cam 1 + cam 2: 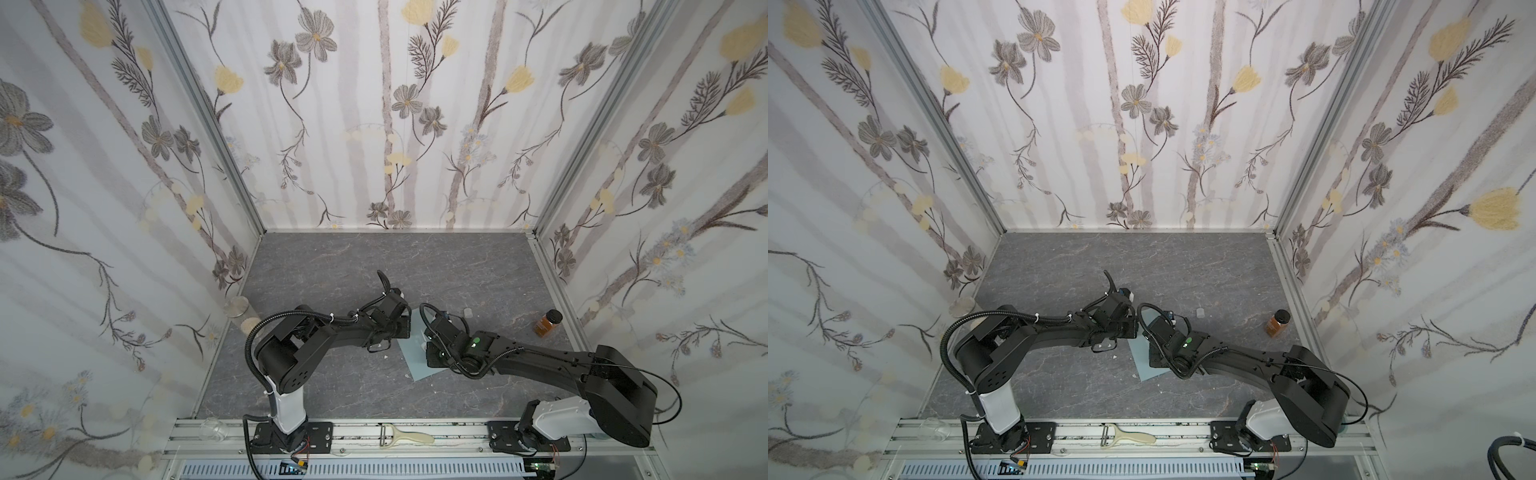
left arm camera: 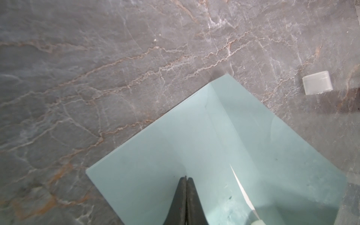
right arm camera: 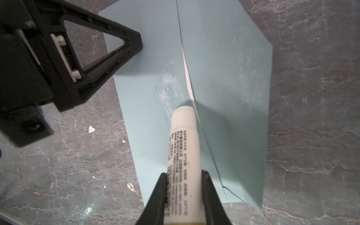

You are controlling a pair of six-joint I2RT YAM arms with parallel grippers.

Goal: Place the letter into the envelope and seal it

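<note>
The envelope (image 1: 411, 361) (image 1: 1144, 365) lies flat on the grey marbled table (image 1: 353, 266) near its middle, mostly hidden in both top views by the two arms that meet over it. The left gripper (image 2: 186, 178) (image 3: 136, 42) is clenched, its jaws pressed together with nothing between them, and its tips are down on the envelope's (image 2: 155, 165) left part. The right gripper (image 3: 185, 173) grasps a white glue stick (image 3: 184, 140) by its printed barrel; the stick's tip touches the envelope (image 3: 233, 97) just beside the edge of the flap, which stands slightly raised, and whitish smears (image 3: 167, 87) mark the paper there. Of the letter (image 3: 187, 76) (image 2: 240, 185) only a thin white sliver shows, tucked inside along that flap edge. A small translucent cap (image 1: 468, 312) (image 2: 317, 82) lies on the table to the far right of the envelope, apart from it, and an amber bottle (image 1: 547, 323) stands near the right wall
</note>
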